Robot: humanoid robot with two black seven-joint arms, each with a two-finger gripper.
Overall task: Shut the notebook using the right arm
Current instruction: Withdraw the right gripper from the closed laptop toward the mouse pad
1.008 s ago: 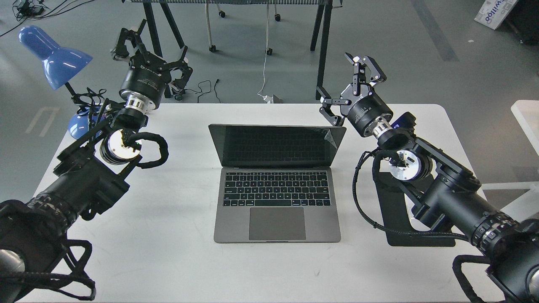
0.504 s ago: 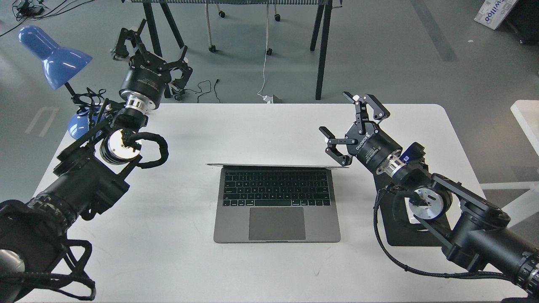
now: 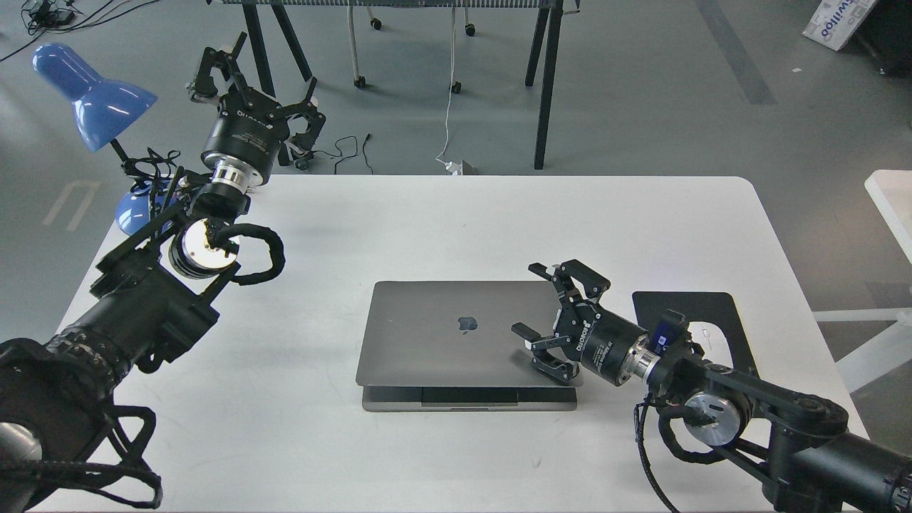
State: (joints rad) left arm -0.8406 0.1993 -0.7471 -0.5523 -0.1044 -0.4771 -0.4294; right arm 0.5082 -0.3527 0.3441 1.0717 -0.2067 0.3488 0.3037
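The grey notebook [image 3: 456, 335] lies in the middle of the white table [image 3: 456, 214], its lid nearly flat with the logo facing up and a thin gap left at the front edge. My right gripper [image 3: 548, 317] is open and is over the lid's right side, one finger [image 3: 543, 363] near the lid's front right corner. My left gripper [image 3: 249, 78] is open and empty, held up beyond the table's far left corner.
A blue desk lamp [image 3: 89, 92] stands at the far left of the table. A black mouse pad [image 3: 695, 324] lies to the right of the notebook, partly under my right arm. Black trestle legs [image 3: 545, 85] stand on the floor behind the table.
My right gripper came down and toward me, pushing the lid from upright, through half shut, to almost flat on the keyboard. The left arm has not moved.
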